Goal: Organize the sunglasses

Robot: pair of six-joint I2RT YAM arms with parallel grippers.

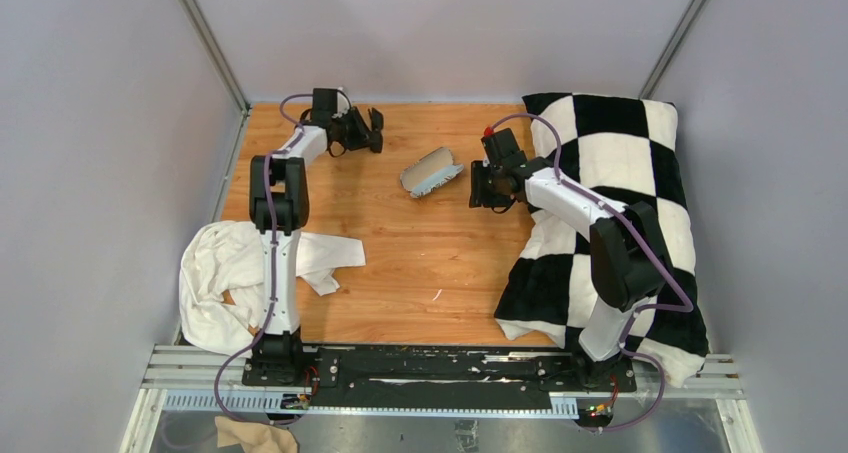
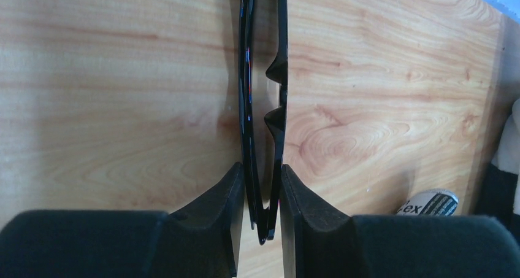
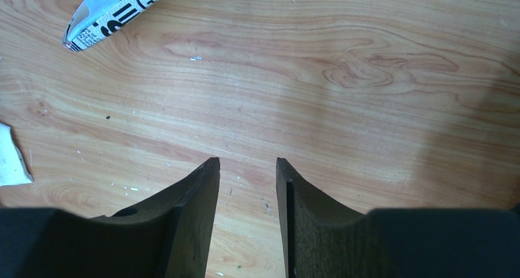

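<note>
My left gripper (image 2: 262, 167) has the thin black folded sunglasses (image 2: 245, 75) pinched; right gripper (image 3: 248, 161) hangs half-open, empty, over the light wooden table (image 3: 380, 106).

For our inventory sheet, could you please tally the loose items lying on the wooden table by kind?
case: 1
white cloth: 1
checkered blanket: 1
total: 3

Glossy black sunglasses (image 2: 262, 106) in the matte black left hand (image 2: 260, 173). Beneath, a warm orange-brown wood-grain surface (image 1: 400, 263). Between that hand and the black right hand (image 3: 245, 162), a tan case (image 1: 432, 171) lined pale blue. Right of the right hand, a black-and-white checked blanket (image 1: 610, 163). Much nearer the robot than the left hand, a plain white cloth (image 1: 225, 273).
</note>
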